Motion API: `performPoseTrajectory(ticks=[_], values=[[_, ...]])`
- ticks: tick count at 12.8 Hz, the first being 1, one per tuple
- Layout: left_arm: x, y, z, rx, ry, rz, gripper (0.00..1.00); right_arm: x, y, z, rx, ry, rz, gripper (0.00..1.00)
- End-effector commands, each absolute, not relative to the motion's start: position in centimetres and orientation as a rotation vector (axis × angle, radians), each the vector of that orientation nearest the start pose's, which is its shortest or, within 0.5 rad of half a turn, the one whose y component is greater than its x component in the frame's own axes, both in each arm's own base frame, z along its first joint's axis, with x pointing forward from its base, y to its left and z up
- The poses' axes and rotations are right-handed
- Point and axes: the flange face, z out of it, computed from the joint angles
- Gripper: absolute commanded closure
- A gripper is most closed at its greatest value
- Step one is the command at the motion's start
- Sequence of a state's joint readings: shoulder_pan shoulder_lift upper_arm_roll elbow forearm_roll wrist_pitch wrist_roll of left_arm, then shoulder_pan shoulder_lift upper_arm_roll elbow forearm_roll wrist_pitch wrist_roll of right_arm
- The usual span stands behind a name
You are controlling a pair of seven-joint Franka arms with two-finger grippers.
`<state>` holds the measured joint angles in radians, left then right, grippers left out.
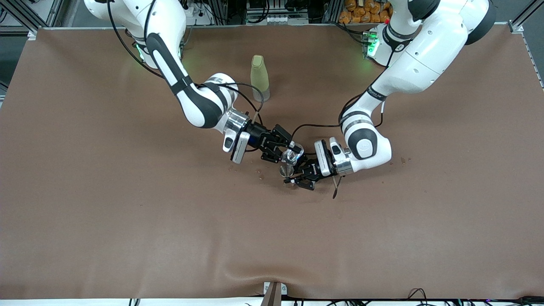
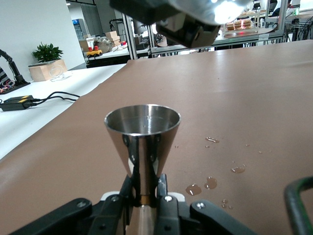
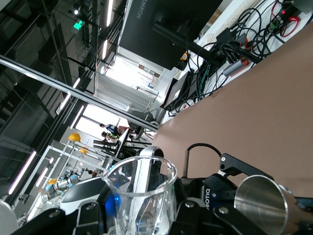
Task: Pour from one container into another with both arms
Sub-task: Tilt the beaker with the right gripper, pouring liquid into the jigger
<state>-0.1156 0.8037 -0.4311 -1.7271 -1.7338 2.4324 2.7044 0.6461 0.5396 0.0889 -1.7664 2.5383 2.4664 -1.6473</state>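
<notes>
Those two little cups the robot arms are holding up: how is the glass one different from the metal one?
The beaker is clear glass with straight walls; the jigger is shiny silver metal, shaped like an hourglass. The beaker, in the right gripper, is tilted; the jigger, in the left gripper, stands upright just under it. Both are small, open-topped and held above the table.

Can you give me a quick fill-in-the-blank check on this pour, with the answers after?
1. The left gripper is shut on the waist of the silver ____.
2. The right gripper holds the clear glass ____ tilted beside the jigger's rim.
3. On the brown table by the jigger lie small drops of ____.
4. The tall yellow-green ____ stands upright, farther from the front camera than both grippers.

Missing words: jigger; beaker; liquid; bottle
</notes>
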Motion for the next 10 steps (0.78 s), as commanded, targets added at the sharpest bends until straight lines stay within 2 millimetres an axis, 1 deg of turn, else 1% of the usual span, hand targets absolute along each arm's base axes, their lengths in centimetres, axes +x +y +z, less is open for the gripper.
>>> performPoseTrajectory(ticks=[1, 6, 10], values=[[57.54, -32.70, 15.75, 1.513, -1.455, 1.279, 1.00, 50.45, 45.50, 27.53, -1.715, 0.109, -0.680, 0.88], [57.59, -32.61, 15.75, 1.514, -1.454, 1.280, 1.00, 50.64, 45.27, 27.51, -1.699, 0.185, -0.648, 0.88], [57.62, -32.61, 15.84, 1.514, -1.455, 1.281, 1.00, 50.28, 45.66, 27.50, -1.676, 0.255, -0.626, 0.88]])
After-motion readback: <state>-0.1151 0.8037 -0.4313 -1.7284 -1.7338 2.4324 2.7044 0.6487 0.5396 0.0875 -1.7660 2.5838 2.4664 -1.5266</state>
